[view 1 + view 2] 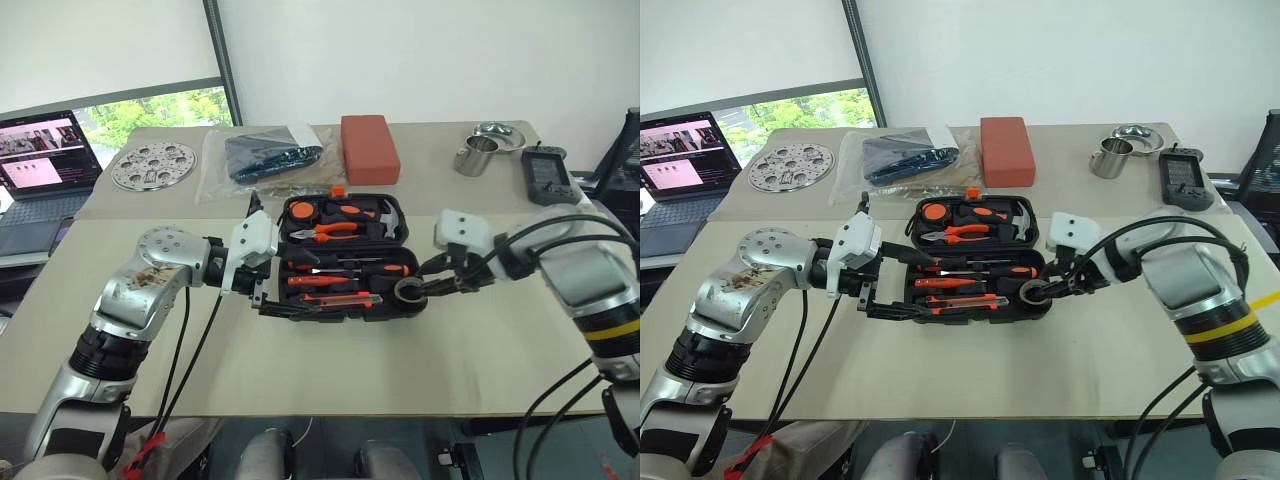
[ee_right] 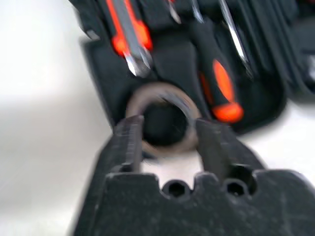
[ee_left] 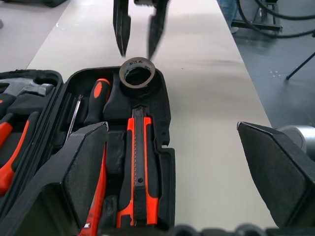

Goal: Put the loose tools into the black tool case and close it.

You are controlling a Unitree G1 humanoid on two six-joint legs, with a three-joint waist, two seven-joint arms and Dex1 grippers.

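Tape roll (image 3: 137,73), small and grey, sits in the round pocket at the 3 o'clock end of the black tool case (image 1: 345,265), which lies open at the table's (image 1: 300,370) centre w/ its orange latch (image 1: 338,190) at 12 o'clock. Right gripper (image 3: 138,30) hangs just beside the roll: in the left wrist view its two fingers stand a little apart w/ nothing between them and their tips are off the roll, so the jaws read as released; in the blurred right wrist view I cannot tell whether they touch it. Left gripper (image 1: 262,300) waits at the case's 9 o'clock end, jaws spread wide and empty, one finger over the tray, one outside it.

Near half of the case holds the screwdrivers (image 1: 350,270) and the utility knife (image 1: 335,298); far half holds the pliers (image 1: 330,231) and hammer (image 1: 392,212). No loose tool seen on the table; packing looks done, closing not yet begun.

Step in hand, by my read: seat the roll, then close. Roll's rim appears to stand proud of its pocket, so press it flat first or the halves may jam. Clear both grippers from over the tray before folding, brace the near half at 9 o'clock, swing the far half over evenly, then press at the latch.

Beyond, at 12 o'clock: red-brown box (image 1: 369,148) and clear bag (image 1: 265,155).
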